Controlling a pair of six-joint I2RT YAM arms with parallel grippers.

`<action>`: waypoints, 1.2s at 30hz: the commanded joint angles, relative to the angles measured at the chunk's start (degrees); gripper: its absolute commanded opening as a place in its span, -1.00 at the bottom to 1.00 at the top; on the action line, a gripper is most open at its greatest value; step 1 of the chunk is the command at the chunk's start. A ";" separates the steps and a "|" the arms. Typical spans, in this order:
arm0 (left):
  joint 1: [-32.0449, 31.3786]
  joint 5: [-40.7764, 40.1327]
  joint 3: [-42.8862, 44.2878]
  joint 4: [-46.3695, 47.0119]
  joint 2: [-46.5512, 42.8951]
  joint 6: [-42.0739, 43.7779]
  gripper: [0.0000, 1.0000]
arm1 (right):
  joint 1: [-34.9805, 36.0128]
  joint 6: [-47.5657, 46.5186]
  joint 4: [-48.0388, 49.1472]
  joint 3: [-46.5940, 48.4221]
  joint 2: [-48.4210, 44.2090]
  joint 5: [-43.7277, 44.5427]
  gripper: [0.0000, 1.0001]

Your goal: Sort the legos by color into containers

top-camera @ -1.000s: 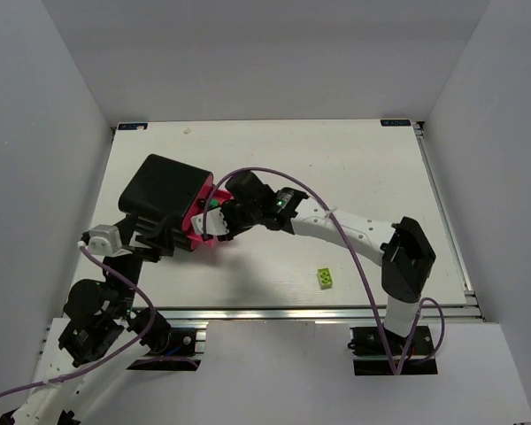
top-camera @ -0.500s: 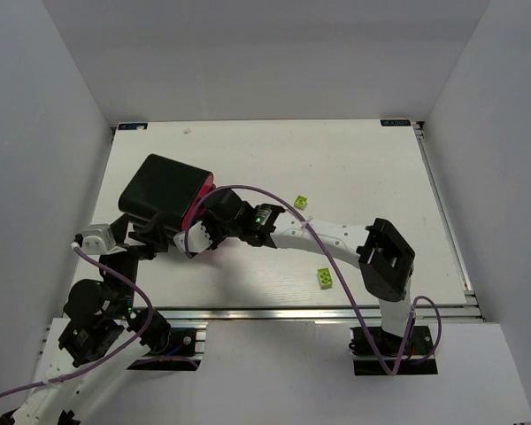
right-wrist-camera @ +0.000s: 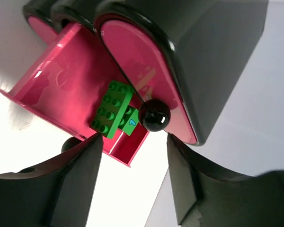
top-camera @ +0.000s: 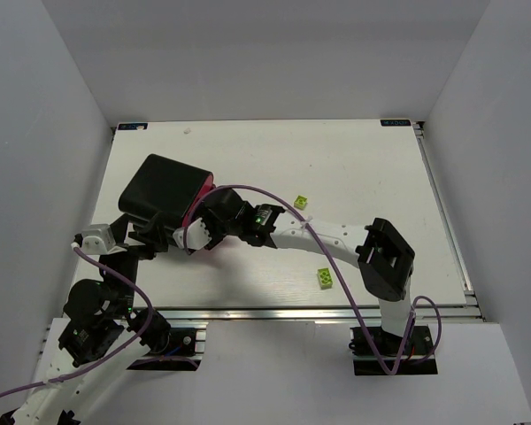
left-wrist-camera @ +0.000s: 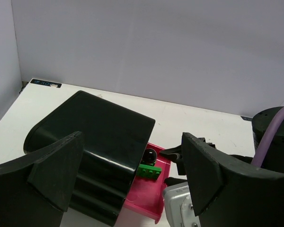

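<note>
A white surface (top-camera: 363,168) sits inside a plain enclosure of pale grey walls (top-camera: 265,53) on the left, back and right. An aluminium rail (top-camera: 248,312) edges its near side. Small dark labels (top-camera: 395,122) mark the far corners. The light is soft and even.

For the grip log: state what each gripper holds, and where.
Nothing held: left gripper and right gripper both open; green legos lie in the drawer.

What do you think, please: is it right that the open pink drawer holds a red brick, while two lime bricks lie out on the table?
Not quite. The brick in the open pink drawer is green, not red, as the right wrist view shows. The rest stands: two lime bricks lie out on the table, as the top view shows.
</note>
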 commanded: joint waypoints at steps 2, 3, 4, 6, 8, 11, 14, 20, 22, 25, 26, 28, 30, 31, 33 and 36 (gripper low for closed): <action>0.17 0.05 0.08 -0.17 1.07 -0.23 0.82 | 0.01 6.67 5.00 0.25 -3.38 3.59 0.06; 0.17 0.58 0.08 -0.08 1.07 -0.32 0.78 | -0.34 8.53 6.48 -0.01 -4.25 4.73 -0.04; 0.17 0.76 0.08 0.01 1.25 -0.49 0.73 | -1.21 10.90 7.19 -0.45 -6.35 7.18 -0.18; 0.17 1.72 0.08 0.18 1.60 -0.85 0.36 | -2.10 18.43 8.60 -2.73 -8.91 9.74 -0.60; 0.17 3.12 -0.01 0.53 1.86 -1.11 0.06 | -4.73 24.43 8.26 -5.97 -13.91 11.33 -0.93; 0.17 9.70 -0.27 1.85 4.05 -1.46 -0.21 | -10.87 41.11 1.08 -8.01 -20.51 10.03 -1.00; 0.17 21.55 0.69 2.82 10.90 -2.25 -0.57 | -25.14 57.21 -13.86 -6.97 -24.03 -2.25 -0.58; 0.17 50.36 7.98 2.64 33.13 -2.52 -0.79 | -43.99 59.72 -27.67 -14.51 -30.27 -20.03 0.78; 0.17 55.49 9.48 3.08 38.40 -2.43 -0.19 | -47.43 55.86 -29.88 -18.55 -33.78 -21.96 0.79; 0.17 62.97 9.84 2.91 41.32 -1.55 0.45 | -53.67 49.18 -35.94 -22.24 -37.74 -25.92 0.79; 0.17 64.99 9.92 2.56 42.20 -1.12 0.54 | -54.82 42.72 -37.61 -22.95 -38.36 -26.62 0.79; 0.17 66.06 9.84 0.98 42.12 -0.50 0.62 | -57.82 35.48 -41.57 -25.40 -40.64 -27.33 0.78; 0.17 66.15 8.79 0.62 40.37 -0.58 0.63 | -59.31 23.27 -44.81 -27.34 -42.83 -28.29 0.76; 0.17 65.89 8.26 0.54 39.67 -0.58 0.64 | -59.58 18.70 -46.75 -27.96 -43.19 -29.52 0.75; 0.17 64.67 7.55 0.10 37.55 -0.32 0.67 | -59.85 6.35 -51.92 -28.67 -43.29 -30.49 0.58; 0.17 63.08 7.73 -0.34 36.41 0.03 0.67 | -59.84 -5.02 -51.87 -31.30 -43.20 -27.88 0.28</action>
